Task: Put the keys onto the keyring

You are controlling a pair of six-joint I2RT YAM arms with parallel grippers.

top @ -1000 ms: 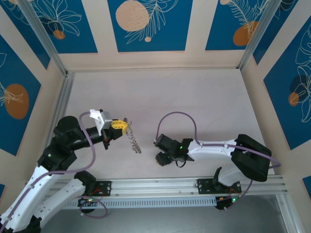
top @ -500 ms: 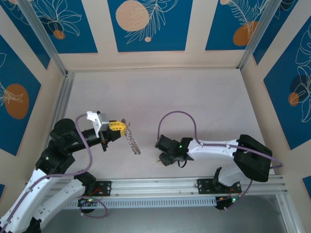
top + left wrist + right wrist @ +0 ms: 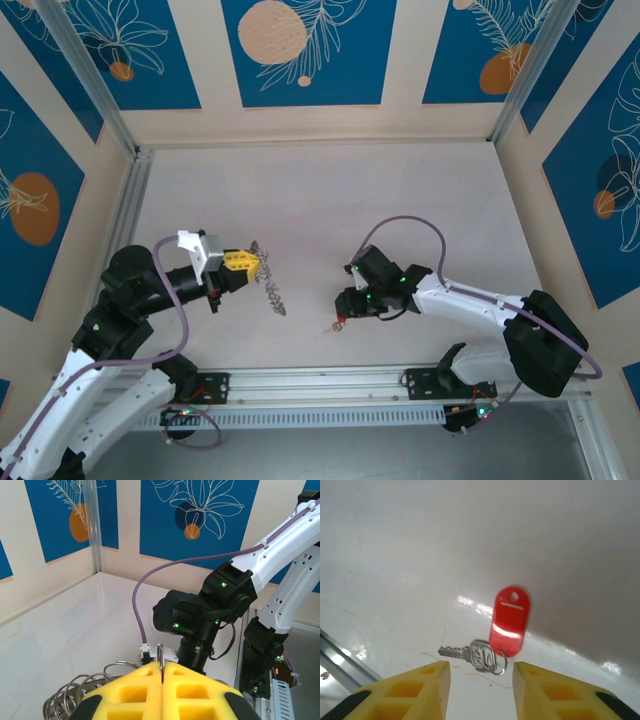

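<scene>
The left gripper (image 3: 243,262) has blocky yellow plastic fingers with square hollows. Its wrist camera shows them pressed flat together, clamping a thin steel loop that stands on edge in the seam. That loop belongs to the keyring (image 3: 272,292). From above, the keyring is a single silvery, spiky bunch hanging below the fingertips over the pale, faintly veined table (image 3: 420,200). In the left wrist view the same bunch appears as a row of overlapping wire coils (image 3: 75,695) at the lower left, though the individual pieces are too crowded to count. This view also takes in the right arm (image 3: 200,620), black and white with small green lights and a purple cable arching over it.

The right gripper (image 3: 481,682) points down at the table, its two yellow fingers (image 3: 432,690) apart with nothing between them. Just beyond the tips lies one small silver key (image 3: 470,653), flat on the glossy surface with its toothed blade pointing left. A small split ring (image 3: 496,661) joins it to one glossy red oval tag (image 3: 509,621) with a slot near its top. In the top view the key is a tiny speck (image 3: 335,325) right at the right gripper's tips, well apart from the keyring, and its shape cannot be made out there.
</scene>
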